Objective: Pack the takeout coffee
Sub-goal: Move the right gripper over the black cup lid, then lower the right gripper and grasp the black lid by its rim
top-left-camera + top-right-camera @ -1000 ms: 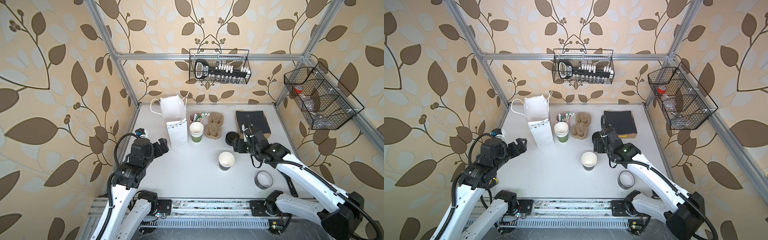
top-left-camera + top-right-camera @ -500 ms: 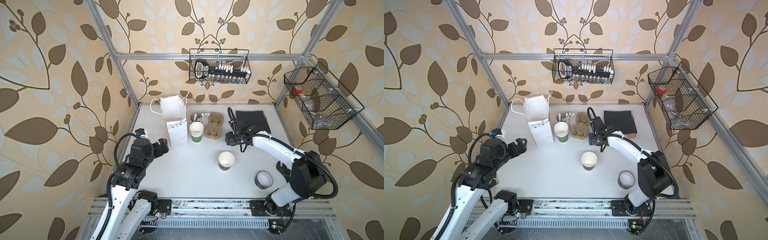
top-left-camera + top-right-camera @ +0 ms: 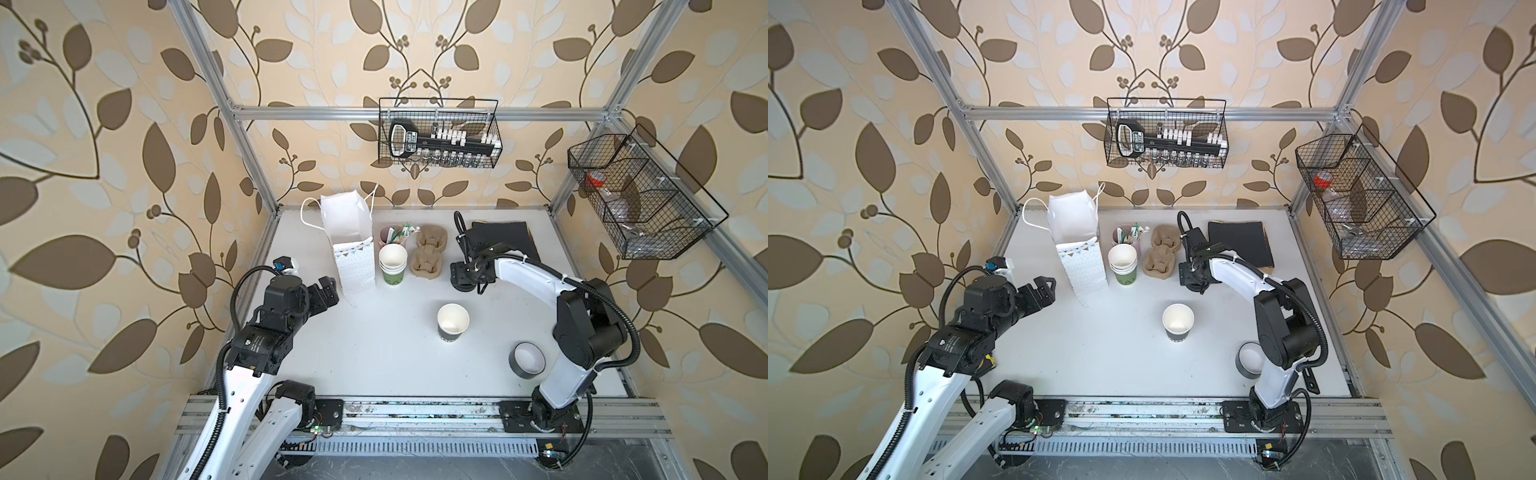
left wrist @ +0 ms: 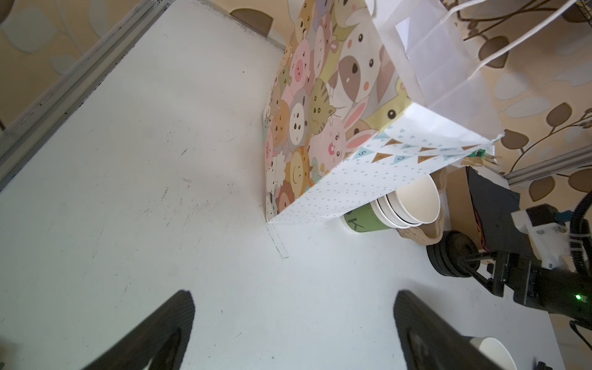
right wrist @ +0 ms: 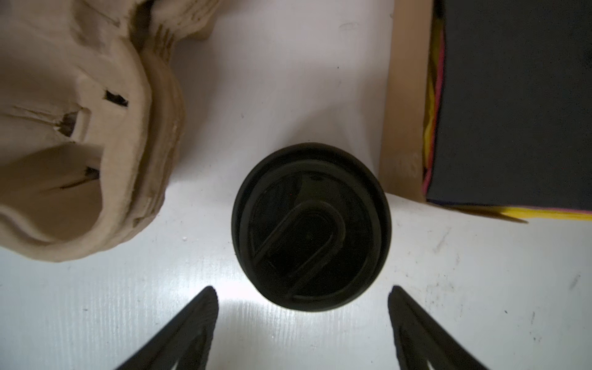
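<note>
The middle of the surface [image 3: 374, 353] is bare. The coffee cup [image 3: 453, 328] [image 3: 1178, 328] stands there alone, upright and lidless, its white inside showing, well apart from everything. A tape roll [image 3: 527, 359] lies near the front edge by the right arm's base.

The bag [image 3: 351, 245] stands open-topped near the back left corner. The left claw [image 3: 326, 291] [image 4: 293, 293] is beside the bag, well above the table, jaws wide apart and empty.

Along the back stand nested cups [image 3: 392, 266] touching the bag, a pink cup [image 3: 390, 233] holding sticks, pulp carriers [image 3: 428, 253] and a box [image 5: 407, 105] of black, yellow and pink sheets. The lids [image 5: 312, 227] sit between carriers and box with a gap on either side. The right claw [image 5: 301, 289] hangs over them, jaws apart, gripping nothing.

Two wire baskets [image 3: 440, 133] hang on the walls.

The green cup shows a "K" in the left wrist view. The bag has cartoon animals and bunting with letters; the coffee cup's pale lettering is too small to read.
</note>
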### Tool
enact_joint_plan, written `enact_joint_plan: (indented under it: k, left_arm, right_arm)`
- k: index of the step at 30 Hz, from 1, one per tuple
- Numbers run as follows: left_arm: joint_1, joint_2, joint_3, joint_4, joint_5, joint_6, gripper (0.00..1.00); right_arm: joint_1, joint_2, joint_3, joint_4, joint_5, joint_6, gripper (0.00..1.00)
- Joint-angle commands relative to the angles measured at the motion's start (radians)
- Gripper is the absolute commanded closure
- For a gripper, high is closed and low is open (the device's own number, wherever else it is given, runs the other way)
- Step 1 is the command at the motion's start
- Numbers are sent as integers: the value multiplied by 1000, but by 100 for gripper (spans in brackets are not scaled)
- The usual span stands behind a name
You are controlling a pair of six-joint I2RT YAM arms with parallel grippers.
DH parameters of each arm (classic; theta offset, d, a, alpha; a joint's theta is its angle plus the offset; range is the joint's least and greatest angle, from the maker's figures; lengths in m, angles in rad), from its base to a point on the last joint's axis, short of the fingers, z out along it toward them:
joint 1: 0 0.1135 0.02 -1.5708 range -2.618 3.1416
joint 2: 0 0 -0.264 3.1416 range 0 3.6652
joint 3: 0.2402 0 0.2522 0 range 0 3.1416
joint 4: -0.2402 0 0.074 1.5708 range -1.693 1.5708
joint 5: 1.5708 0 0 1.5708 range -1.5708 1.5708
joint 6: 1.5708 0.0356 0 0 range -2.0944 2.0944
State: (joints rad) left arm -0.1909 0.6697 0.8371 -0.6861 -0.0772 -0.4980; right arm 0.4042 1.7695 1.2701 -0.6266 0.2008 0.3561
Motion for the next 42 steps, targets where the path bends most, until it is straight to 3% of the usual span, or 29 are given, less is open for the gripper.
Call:
enact_joint_plan:
  k: [1, 28, 42]
  left_arm:
    - [-7, 5, 7, 11, 2, 4, 1]
    - [-7, 19, 9, 11, -1, 6, 1]
    - [-6, 19, 9, 13, -3, 7, 1]
  right_arm:
    - [5, 30, 49, 3, -10, -19, 17]
    - [-10, 79, 70, 8, 28, -25, 19]
    - [-34, 30, 57, 31, 2, -2, 18]
